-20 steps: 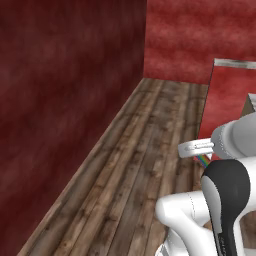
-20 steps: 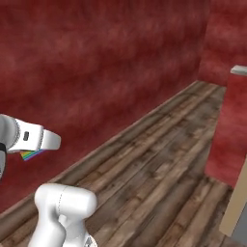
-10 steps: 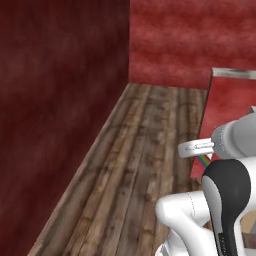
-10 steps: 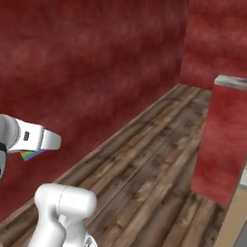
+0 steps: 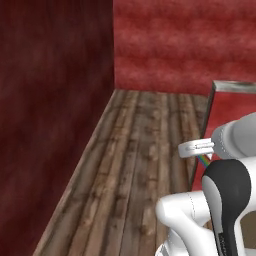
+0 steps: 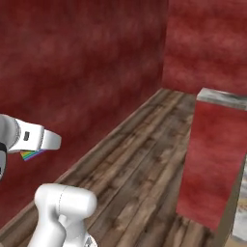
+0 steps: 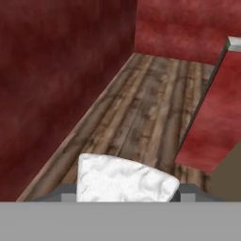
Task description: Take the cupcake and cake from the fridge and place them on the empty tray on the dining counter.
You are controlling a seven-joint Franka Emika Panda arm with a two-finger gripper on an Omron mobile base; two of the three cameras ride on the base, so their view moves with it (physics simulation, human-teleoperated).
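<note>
Pinched between the gripper [image 7: 128,194] fingers is the cake [image 7: 124,181], its white top seen right at the hand, rainbow layers peeking out under the wrist. It could easily be squashed or dropped if the base gets jolted on the wooden floor [image 5: 142,150]. The arm is kept tucked in, hand tilted down and pointed forward, toward the red-sided counter [image 6: 214,169] further off

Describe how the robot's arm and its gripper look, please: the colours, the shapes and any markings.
The arm has glossy white, rounded tube-like links and a dark, nearly black joint cover. The gripper is a white blocky body with a small dark slot marking on its side. No cables show.
</note>
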